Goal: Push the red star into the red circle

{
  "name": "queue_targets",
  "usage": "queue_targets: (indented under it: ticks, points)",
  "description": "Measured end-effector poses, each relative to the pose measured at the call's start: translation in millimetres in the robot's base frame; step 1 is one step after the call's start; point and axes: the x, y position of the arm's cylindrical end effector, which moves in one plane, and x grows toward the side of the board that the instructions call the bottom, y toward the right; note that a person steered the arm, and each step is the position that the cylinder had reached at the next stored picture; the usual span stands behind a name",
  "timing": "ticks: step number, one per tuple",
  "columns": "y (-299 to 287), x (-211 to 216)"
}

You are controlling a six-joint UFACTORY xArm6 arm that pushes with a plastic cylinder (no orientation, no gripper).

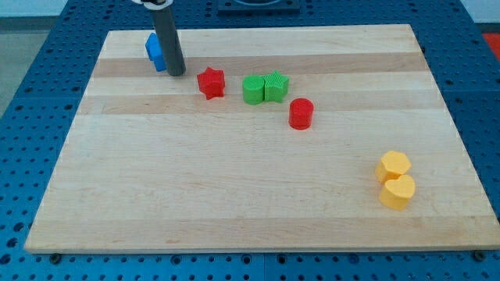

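The wooden board (258, 187) fills most of the frame, sitting on a blue pegboard table (31, 94). My rod comes down from the top edge at the upper left, and my tip (176, 73) rests on the board there. I carry no jaws at all, so there is nothing to spread or pinch; only the bare rod end does the work.

Just behind the rod, toward the frame's left, a blue block (155, 51) is partly hidden, and I cannot tell its shape. In the lower right, well apart from everything else, two yellow blocks (394, 179) sit touching, one above the other. In the upper middle two green blocks (264, 88) stand pressed side by side.

The red star (211, 82) lies in the upper middle-left, a little right and slightly below my tip, with a clear gap between us. The red circle (301, 113) is farther right and lower, just past the green pair.

I judge this to be the approach step: I am not yet touching the star. The green pair sits close to the straight line from star to circle, so the push should run rightward and downward, passing under them. For that I need to get onto the star's upper-left side first.
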Motion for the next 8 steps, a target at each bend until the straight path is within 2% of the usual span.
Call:
queue_targets:
  ticks: [2,8]
  points:
    - [18.4,8.1]
    - [119.8,113.2]
